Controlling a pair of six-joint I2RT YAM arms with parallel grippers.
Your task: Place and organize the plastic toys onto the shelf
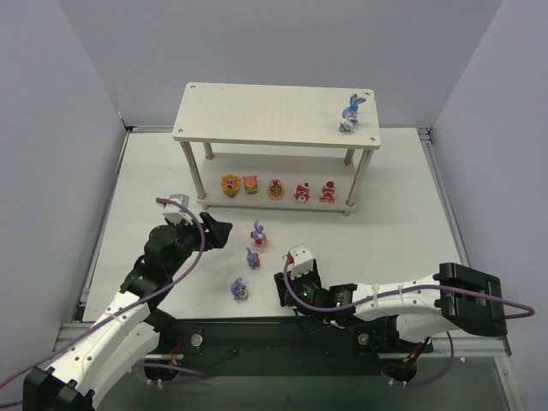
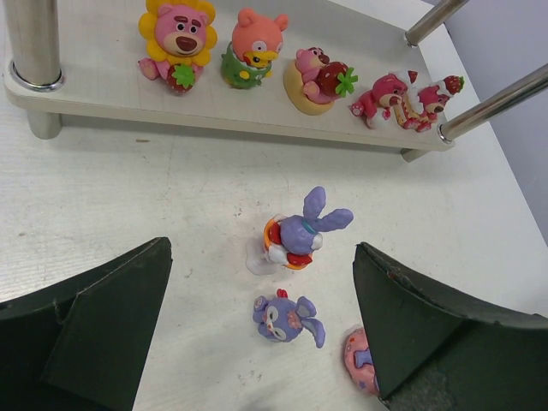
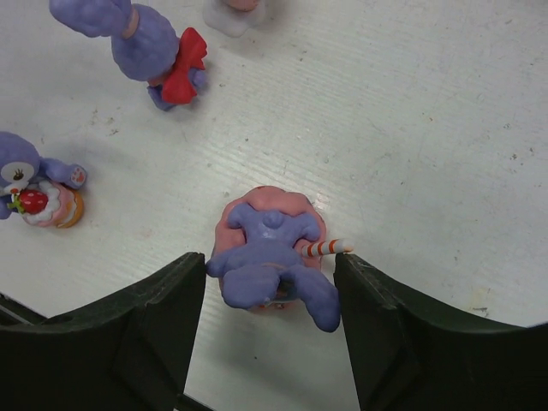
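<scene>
A purple plastic bunny point(image 3: 270, 257) is seen between the jaws of the right gripper point(image 3: 272, 270); clamped or not cannot be told. Next it should be squeezed, then lifted to the pale wooden shelf point(image 1: 257, 116) at twelve o'clock.

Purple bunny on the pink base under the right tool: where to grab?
At a slant from above, closing on the bunny across its torso and round pink base: the widest, most solid part. Its limbs and the striped stick jut out, too thin to hold.

No readable text, labels or numbers on anything.
</scene>
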